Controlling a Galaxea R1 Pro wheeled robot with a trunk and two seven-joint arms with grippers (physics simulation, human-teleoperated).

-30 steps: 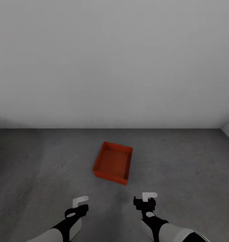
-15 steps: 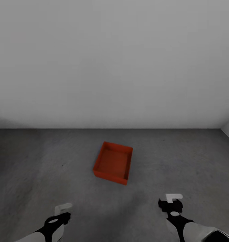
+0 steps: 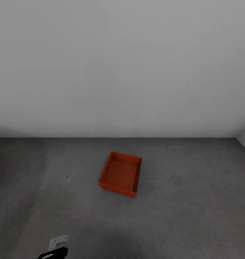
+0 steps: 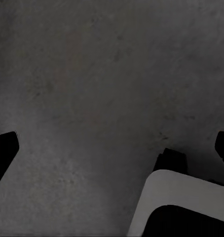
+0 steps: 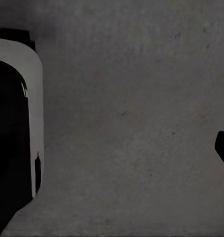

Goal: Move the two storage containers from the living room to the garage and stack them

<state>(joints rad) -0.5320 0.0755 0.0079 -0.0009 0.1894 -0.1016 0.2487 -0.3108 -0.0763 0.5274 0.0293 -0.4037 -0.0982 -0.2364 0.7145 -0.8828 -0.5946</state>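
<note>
- Wall (image 3: 122, 64): we see a plain pale grey wall across the upper half of the head view; a 2nd wall meets it at the far right corner.
- Floor (image 3: 194, 194): dark grey rough concrete, lower half of the head view. Same concrete under both wrist cams (image 4: 92, 74) (image 5: 131, 123).
- Bin (image 3: 121, 174): one orange-red bin, no lid, upright on the floor approx. mid-view, turned a bit askew to the wall, well apart from it. Inside looks bare. Nothing touches it.
- White/black robot part (image 4: 181, 202): shows in the left wrist view just above the floor; a similar white-edged dark shape (image 5: 18, 133) shows in the right wrist view. We can't tell which part of the robot either is.
- L gripper (image 3: 54, 249): only its tip shows at the bottom edge of the head view, well apart from the bin. In the left wrist view dark fingertips (image 4: 3, 153) sit at opposite edges, so jaws are spread wide, nothing between them but floor.
- R gripper: one dark fingertip (image 5: 223, 148) at the edge of the right wrist view; other finger unclear, so we can't tell if it's wide or narrow.
</note>
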